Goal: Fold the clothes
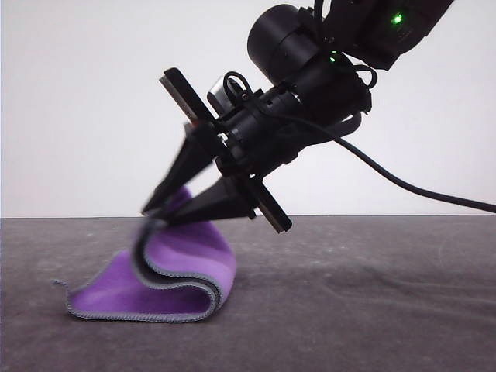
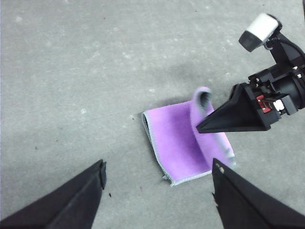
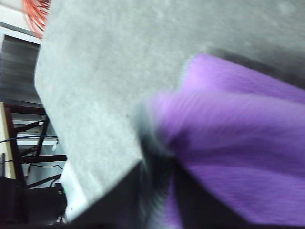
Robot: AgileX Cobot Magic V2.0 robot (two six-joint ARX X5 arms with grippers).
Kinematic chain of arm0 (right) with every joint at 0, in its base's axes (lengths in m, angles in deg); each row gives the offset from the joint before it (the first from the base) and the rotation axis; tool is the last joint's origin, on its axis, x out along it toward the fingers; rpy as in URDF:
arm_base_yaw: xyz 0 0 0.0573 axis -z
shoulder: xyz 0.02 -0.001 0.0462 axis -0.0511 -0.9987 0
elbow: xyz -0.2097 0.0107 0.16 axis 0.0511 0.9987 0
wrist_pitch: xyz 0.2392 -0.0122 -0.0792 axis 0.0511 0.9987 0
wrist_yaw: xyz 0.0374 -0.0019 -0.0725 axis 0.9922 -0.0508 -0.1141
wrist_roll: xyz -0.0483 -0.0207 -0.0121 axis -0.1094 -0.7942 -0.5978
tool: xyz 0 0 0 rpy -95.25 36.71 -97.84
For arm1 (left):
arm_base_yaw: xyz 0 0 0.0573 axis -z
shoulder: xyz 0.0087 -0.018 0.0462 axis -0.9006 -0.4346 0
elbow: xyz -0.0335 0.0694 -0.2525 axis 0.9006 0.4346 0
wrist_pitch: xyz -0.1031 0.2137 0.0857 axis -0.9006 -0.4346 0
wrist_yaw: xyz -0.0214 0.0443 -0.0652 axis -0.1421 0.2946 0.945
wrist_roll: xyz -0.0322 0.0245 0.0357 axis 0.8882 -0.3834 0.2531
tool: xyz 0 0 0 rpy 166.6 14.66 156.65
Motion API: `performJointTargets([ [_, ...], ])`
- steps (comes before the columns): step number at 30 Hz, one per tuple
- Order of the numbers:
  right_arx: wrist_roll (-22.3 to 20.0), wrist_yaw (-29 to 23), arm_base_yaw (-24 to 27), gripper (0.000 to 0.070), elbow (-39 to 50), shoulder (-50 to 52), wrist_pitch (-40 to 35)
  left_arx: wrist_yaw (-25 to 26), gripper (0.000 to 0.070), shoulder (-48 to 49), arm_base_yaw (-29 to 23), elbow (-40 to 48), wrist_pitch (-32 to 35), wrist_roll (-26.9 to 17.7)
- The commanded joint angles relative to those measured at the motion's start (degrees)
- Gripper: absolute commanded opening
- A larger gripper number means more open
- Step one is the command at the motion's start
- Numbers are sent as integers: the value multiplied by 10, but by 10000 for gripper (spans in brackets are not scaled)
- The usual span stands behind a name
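Note:
The clothes are one small cloth, purple face up, with a grey stitched edge, lying on the grey table. My right gripper is shut on the cloth's edge and holds it lifted, so the cloth curls in an S-shape above its flat part. From the left wrist the cloth lies flat with one side raised by the right gripper. My left gripper hovers open above the table, short of the cloth, holding nothing. The right wrist view has blurred purple cloth bunched at the fingertips.
The grey table stretches right and forward of the cloth. A black cable trails from the right arm to the right. The table's edge and a dark frame beyond it appear in the right wrist view.

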Motion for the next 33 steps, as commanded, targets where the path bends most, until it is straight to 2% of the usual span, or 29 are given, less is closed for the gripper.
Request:
performJointTargets([
  [1,10,5,-7,372,-11,-12,-9,1,432,-3,1,-4,5,-3],
  [6,-3,37,0,391,-11,-2,-23,1,432,-3,1,-4,5,-3],
  [9,-43,29,6,390,-11,24,-1,1,432,-3,1,-4,5,-3],
  [11,-96,-16,8,389,-11,54,49,1,432,-3,1,-4,5,-2],
  [15,-224,-147,9,387,-8,124,198,1,432,-3,1,-4,5,-1],
  [18,-288,-203,15,387,2,178,273,1,432,-3,1,-4,5,-1],
  [20,-305,-217,26,387,22,221,292,1,432,-3,1,-4,5,-1],
  [33,-322,-219,163,388,183,458,315,1,432,-3,1,-4,1,1],
])
